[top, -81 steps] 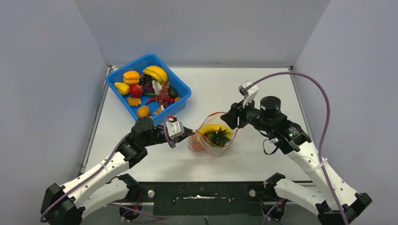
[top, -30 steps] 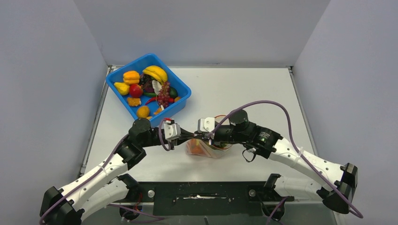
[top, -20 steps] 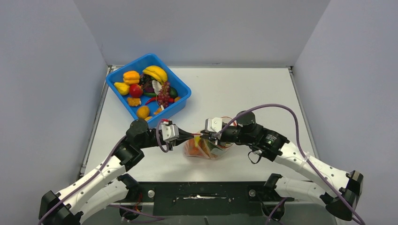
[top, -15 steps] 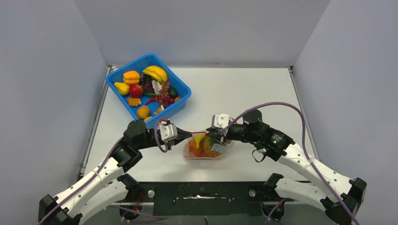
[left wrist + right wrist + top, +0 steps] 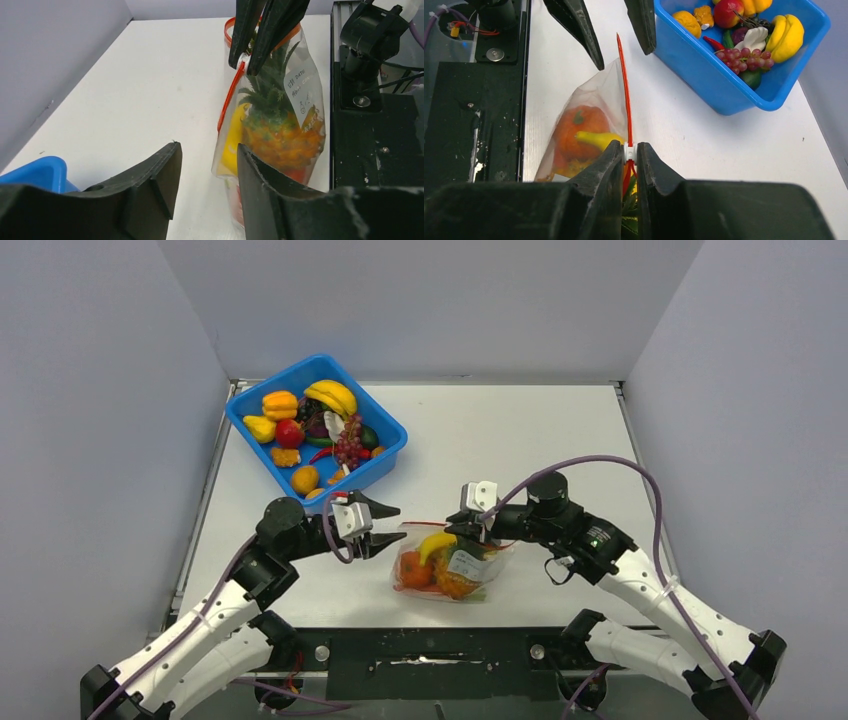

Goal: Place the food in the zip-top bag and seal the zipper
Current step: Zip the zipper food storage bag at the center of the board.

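bag (image 5: 447, 566): clear plastic one, held up by its zipper edge over the table (image 5: 520, 430), near the front edge and right between the two arms
zipper (image 5: 625, 95): red-orange strip along the bag's mouth, on the top edge. From the white slider (image 5: 629, 151) out to the left-arm end it reads as one thin closed line. Past the slider, on the right arm's side, the mouth looks like it gapes a bit in the left wrist view
food in the bag: a pineapple (image 5: 276, 131) with its green top pointing at the right claw, a yellow banana (image 5: 437, 542), and something round and orange (image 5: 575, 126). A white label (image 5: 302, 85) sits on the plastic
right claw (image 5: 628, 148): fingers pinched together on the zipper, right at the slider, nothing else in them
right arm: reaches in from the right side, forearm roughly level, claw pointing left along the strip
left claw (image 5: 207, 151): fingers apart, holding nothing and not touching the bag; the zipper's end sits just off its tips
left arm: stretched high over the table from the left, claw aimed right at the bag's corner, so the two claws face each other
bin (image 5: 392, 453): blue, back-left of the table, well apart from the bag, with the rest of the food in it: bananas (image 5: 332, 396), grapes (image 5: 348, 445), a tomato (image 5: 289, 433)
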Available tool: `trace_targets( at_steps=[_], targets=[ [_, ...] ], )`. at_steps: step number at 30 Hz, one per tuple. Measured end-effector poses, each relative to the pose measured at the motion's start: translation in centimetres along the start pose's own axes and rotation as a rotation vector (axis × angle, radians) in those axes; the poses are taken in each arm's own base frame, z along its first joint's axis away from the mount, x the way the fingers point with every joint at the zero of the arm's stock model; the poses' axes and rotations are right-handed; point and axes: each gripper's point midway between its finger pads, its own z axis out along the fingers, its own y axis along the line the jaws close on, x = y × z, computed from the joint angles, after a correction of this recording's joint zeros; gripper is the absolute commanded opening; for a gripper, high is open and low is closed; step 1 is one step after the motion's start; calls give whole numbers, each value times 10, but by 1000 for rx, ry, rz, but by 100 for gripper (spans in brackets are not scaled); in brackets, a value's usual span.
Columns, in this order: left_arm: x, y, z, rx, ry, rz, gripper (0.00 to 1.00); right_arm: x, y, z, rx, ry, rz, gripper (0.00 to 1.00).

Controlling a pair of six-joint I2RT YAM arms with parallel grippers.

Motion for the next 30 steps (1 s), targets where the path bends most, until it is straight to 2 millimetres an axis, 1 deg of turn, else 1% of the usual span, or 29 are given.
trace_targets(
  at_steps=[6, 12, 14, 16, 17, 19, 20, 24, 26, 30],
  targets=[
    [12, 6, 11, 10, 48, -26, 52, 3, 4, 5, -34, 5, 17, 0],
    [24, 6, 19, 37, 81, -54, 53, 3, 7, 9, -53, -1, 41, 0],
    [21, 7, 22, 43, 80, -51, 49, 3, 7, 10, -60, -1, 44, 0],
    [17, 9, 25, 48, 72, -43, 43, 2, 6, 12, -64, 0, 46, 0],
    [14, 10, 26, 52, 68, -38, 34, 1, 5, 12, -64, -1, 46, 0],
    [10, 10, 28, 62, 58, -28, 5, 0, 5, 12, -63, -3, 47, 0],
    [8, 9, 28, 70, 53, -24, 0, 0, 4, 12, -61, -4, 47, 0],
    [7, 7, 28, 84, 49, -12, 0, -2, 3, 12, -55, -5, 58, 0],
    [9, 7, 26, 77, 58, -13, 0, -2, -1, 10, -34, 9, 78, 0],
    [8, 7, 19, 54, 71, -12, 0, -8, -11, 8, 6, 26, 108, 0]
  ],
)
